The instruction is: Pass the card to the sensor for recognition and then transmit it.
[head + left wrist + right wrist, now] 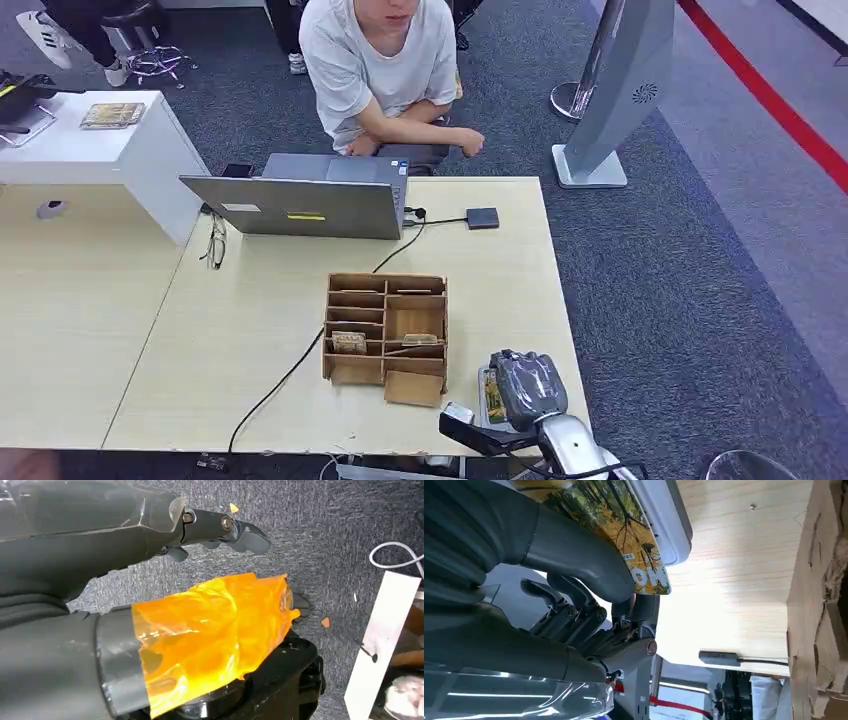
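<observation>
At lower right of the head view, the right hand (527, 385) pinches the autumn-forest printed card (624, 527) over the white flat sensor (664, 520); handover remains, while the left hand (220, 527) hangs with fingers apart, holding nothing.

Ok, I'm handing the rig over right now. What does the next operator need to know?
Left hand: hangs over the carpet, holding nothing, fingers apart.
Right hand: at the table's near right edge, thumb lying across the forest-printed card; a firm grip cannot be confirmed.
The card lies over the flat white sensor, beside the brown wooden organiser.
Done: card brought to the sensor.
Left: confirm recognition, then pass the card on, probably to the person in the white shirt across the table.
</observation>
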Robot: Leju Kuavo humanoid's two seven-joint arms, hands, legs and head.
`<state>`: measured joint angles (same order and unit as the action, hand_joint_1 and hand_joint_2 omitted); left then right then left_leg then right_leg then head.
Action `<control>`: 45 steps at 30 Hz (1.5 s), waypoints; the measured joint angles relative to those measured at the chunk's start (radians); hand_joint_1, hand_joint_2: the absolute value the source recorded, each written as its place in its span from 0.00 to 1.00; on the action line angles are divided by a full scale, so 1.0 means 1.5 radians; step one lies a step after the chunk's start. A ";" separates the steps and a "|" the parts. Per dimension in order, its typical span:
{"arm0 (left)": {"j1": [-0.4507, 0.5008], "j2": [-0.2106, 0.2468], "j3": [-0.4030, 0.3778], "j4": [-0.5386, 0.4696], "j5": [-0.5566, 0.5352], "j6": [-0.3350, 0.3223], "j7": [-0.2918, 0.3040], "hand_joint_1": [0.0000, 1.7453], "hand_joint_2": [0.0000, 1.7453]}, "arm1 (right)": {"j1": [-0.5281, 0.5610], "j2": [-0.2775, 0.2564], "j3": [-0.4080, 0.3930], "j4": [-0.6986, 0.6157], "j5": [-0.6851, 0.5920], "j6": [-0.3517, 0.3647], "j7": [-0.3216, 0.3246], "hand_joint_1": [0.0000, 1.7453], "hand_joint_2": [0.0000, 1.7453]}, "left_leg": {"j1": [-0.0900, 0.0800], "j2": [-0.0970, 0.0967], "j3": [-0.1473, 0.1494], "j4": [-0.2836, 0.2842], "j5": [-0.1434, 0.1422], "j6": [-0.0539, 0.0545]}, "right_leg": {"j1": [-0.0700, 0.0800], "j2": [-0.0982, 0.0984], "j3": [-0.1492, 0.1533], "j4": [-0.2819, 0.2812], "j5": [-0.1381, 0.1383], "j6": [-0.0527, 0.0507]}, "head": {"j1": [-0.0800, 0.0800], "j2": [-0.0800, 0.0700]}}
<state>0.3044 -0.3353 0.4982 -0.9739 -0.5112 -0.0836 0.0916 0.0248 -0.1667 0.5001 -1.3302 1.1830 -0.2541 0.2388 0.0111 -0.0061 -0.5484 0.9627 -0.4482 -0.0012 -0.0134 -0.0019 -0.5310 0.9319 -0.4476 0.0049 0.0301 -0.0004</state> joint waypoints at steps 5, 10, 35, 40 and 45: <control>0.000 -0.001 0.003 -0.001 0.000 -0.001 0.000 0.00 0.00 | 0.000 0.001 0.000 0.000 0.000 0.000 0.000 1.00 1.00 | 0.000 0.000 0.000 0.000 0.000 0.000 | 0.000 0.000 0.000 0.000 0.000 0.000 | 0.000 0.000; 0.000 -0.002 0.007 -0.001 0.000 -0.001 0.000 0.00 0.00 | 0.000 0.003 0.000 0.002 0.000 0.000 0.000 1.00 1.00 | 0.000 0.000 0.000 0.000 0.000 0.000 | 0.000 0.000 0.000 0.000 0.000 0.000 | 0.000 0.000; 0.001 -0.003 0.008 -0.005 -0.002 -0.005 0.000 0.00 0.00 | -0.001 0.003 0.000 0.002 0.000 0.000 0.000 1.00 1.00 | 0.000 0.000 0.000 0.000 0.000 0.000 | 0.000 0.000 0.000 0.000 0.000 0.000 | 0.000 0.000; 0.001 -0.003 0.008 -0.006 -0.002 -0.006 0.001 0.00 0.00 | -0.001 0.004 0.000 0.002 0.000 0.001 0.000 1.00 1.00 | 0.000 0.000 0.000 0.000 0.000 0.000 | 0.000 0.000 0.000 0.000 0.000 0.000 | 0.000 0.000; 0.001 -0.003 0.008 -0.007 -0.002 -0.006 0.001 0.00 0.00 | -0.001 0.004 0.000 0.002 0.000 0.002 0.000 1.00 1.00 | 0.000 0.000 0.000 0.000 0.000 0.000 | 0.000 0.000 0.000 0.000 0.000 0.000 | 0.000 0.000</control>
<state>0.3057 -0.3391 0.5104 -0.9838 -0.5142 -0.0931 0.0927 0.0238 -0.1602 0.5001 -1.3275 1.1833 -0.2518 0.2388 0.0111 -0.0061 -0.5484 0.9627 -0.4482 -0.0012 -0.0134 -0.0019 -0.5309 0.9319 -0.4476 0.0049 0.0301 -0.0004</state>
